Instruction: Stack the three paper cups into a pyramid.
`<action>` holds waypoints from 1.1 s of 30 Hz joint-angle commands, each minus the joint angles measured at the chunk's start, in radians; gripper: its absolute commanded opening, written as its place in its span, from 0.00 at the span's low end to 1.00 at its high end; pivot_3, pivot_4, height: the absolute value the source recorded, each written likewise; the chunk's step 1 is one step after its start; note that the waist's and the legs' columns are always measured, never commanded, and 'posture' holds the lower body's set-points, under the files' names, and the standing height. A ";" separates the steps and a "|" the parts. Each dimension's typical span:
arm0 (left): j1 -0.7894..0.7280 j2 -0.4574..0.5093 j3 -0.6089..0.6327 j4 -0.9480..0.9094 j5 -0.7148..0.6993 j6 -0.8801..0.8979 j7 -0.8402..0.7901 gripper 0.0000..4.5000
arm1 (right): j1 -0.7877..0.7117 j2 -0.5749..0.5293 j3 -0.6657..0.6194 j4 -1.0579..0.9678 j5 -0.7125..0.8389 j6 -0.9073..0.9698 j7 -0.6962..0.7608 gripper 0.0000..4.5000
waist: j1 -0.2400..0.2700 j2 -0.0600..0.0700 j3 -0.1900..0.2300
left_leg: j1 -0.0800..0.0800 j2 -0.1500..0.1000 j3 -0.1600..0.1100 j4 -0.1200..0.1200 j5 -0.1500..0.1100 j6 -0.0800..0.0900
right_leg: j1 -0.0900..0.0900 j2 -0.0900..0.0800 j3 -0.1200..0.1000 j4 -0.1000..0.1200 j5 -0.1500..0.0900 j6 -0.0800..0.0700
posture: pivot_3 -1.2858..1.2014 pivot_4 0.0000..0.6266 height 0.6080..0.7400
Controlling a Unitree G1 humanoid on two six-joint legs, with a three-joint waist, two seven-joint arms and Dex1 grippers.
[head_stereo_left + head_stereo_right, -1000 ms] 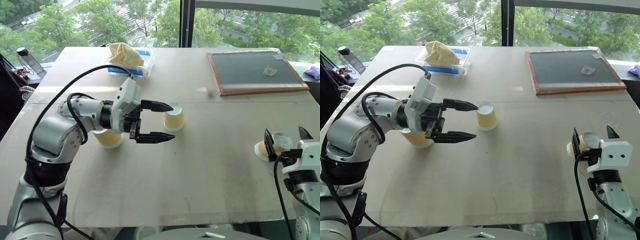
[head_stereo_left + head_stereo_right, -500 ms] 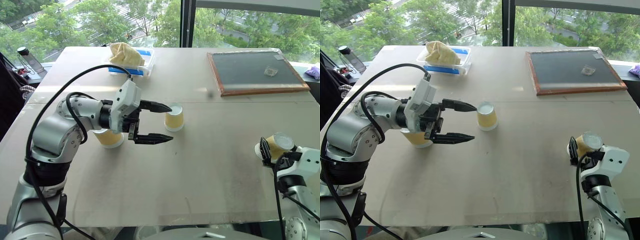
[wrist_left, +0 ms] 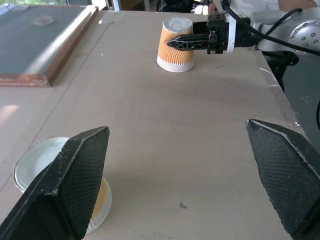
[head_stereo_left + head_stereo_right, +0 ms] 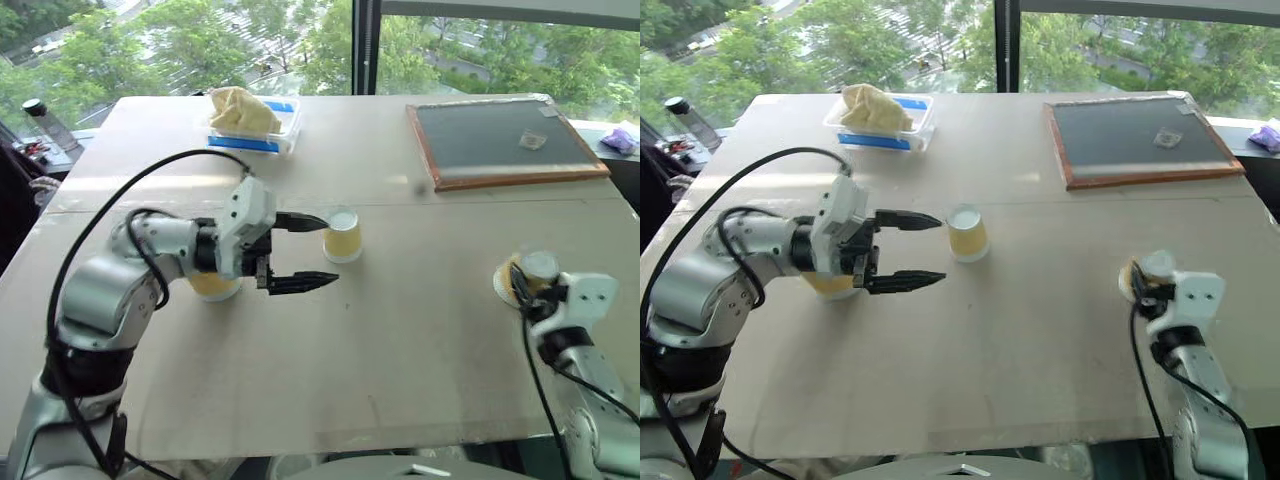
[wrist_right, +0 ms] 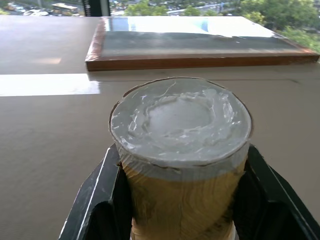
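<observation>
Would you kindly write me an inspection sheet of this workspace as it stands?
Surface: beige table, bare in front.
Job's things: three cups upside down, apart; middle cup, left cup, right cup. No pyramid.
Clutter: framed board, tray with a cloth, bottle.
Grippers: left gripper open beside the middle cup; right gripper shut on the right cup.
Cables: black cable over the left arm.
Surroundings: windows, trees.

Three inverted yellow cups (image 4: pixel 343 234), unstacked
</observation>
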 commanded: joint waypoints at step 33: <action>0.603 -0.163 0.287 -0.356 -0.091 -0.113 0.318 1.00 | -0.556 0.118 0.353 0.430 -0.050 0.058 0.169 0.39 | 0.019 -0.003 -0.001 | 0.007 -0.001 0.000 -0.001 0.000 0.000 | 0.004 -0.001 0.000 0.002 0.000 -0.001 | 0.52 0.24 1.00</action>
